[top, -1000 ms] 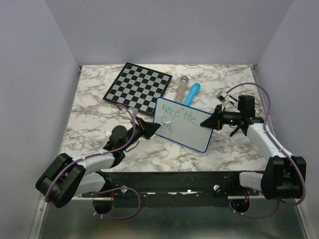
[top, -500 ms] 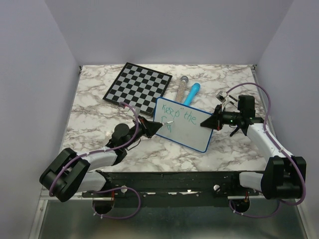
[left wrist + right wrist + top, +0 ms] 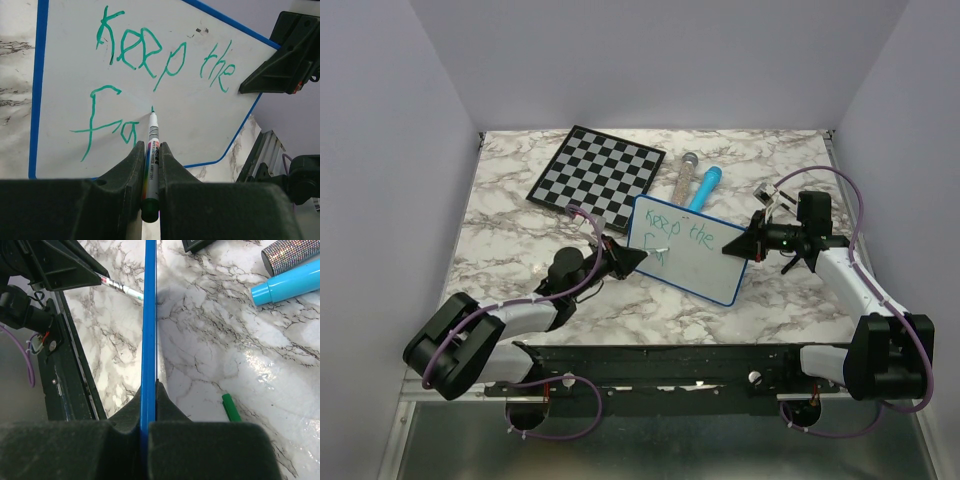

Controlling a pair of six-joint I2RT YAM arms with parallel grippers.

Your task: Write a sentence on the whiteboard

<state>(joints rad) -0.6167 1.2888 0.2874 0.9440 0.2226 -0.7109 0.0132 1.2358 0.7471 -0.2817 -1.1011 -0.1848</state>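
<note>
Step in hand: mid-writing, 2nd line. Whiteboard (image 3: 705,270) lies centre of the top view, just below-right of the chessboard (image 3: 597,176). Right gripper (image 3: 148,390) is pinched on its blue rim, steadying it. Left gripper (image 3: 150,147) is clamped on a green marker (image 3: 152,131), tip seemingly touching just right of "Fa". The sentence (image 3: 165,60) looks unfinished. Next: form the following letter w/ short, light strokes, board held firm.
</note>
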